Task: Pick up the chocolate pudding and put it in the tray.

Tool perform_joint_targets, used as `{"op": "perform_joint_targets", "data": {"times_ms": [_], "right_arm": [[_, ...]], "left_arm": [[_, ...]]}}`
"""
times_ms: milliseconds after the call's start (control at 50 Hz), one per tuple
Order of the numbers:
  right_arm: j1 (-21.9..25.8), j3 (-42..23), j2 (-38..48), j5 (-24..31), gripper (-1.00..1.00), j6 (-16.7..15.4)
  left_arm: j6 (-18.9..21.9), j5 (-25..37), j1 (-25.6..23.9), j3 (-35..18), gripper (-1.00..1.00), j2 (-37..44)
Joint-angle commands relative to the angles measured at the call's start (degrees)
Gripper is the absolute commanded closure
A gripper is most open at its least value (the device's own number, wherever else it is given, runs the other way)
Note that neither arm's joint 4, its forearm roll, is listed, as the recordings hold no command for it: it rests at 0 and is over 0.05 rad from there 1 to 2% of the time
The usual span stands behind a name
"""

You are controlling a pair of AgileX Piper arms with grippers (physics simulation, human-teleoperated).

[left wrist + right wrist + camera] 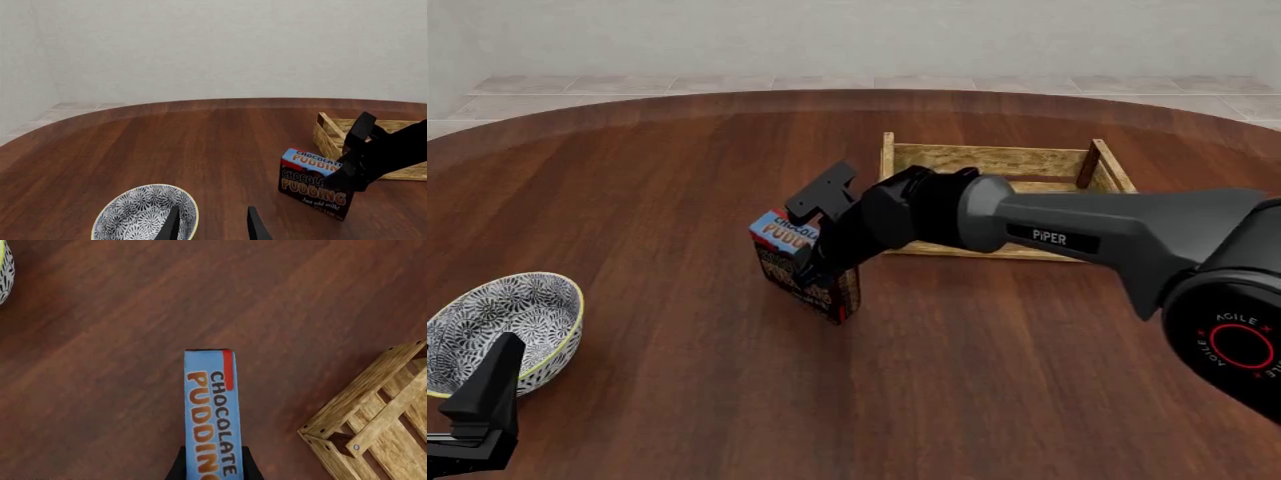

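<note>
The chocolate pudding (785, 234) is a small carton with a blue top and a dark brown front, a little left of the tray (1001, 158). It is slightly tilted, at or just above the table. My right gripper (814, 262) is shut on its upper part. In the right wrist view the fingers (179, 467) press both sides of the carton (210, 400). The left wrist view shows the carton (307, 187), the right gripper (345, 172) and the wooden tray (328, 134) behind. My left gripper (212, 227) is open and empty, near the bowl.
A black-and-white patterned bowl (501, 325) with a yellow rim sits at the front left, beside my left gripper (481, 400). It also shows in the left wrist view (143, 212). The tray's near corner post (333, 432) stands close to the carton.
</note>
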Motion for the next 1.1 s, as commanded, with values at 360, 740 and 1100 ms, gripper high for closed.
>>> {"op": "perform_joint_targets", "data": {"times_ms": [360,740,1100], "right_arm": [[0.46,0.45,-5.39,1.51,1.00,-1.50],[-0.69,-3.65,-13.06,8.62,1.00,-6.18],[-5.30,-8.68,-16.74,14.65,1.00,-10.51]], "left_arm": [[-0.01,0.00,0.00,0.00,-1.00,-0.01],[0.00,0.00,0.01,0.00,-1.00,-0.01],[0.00,0.00,0.01,0.00,-1.00,0.00]]}}
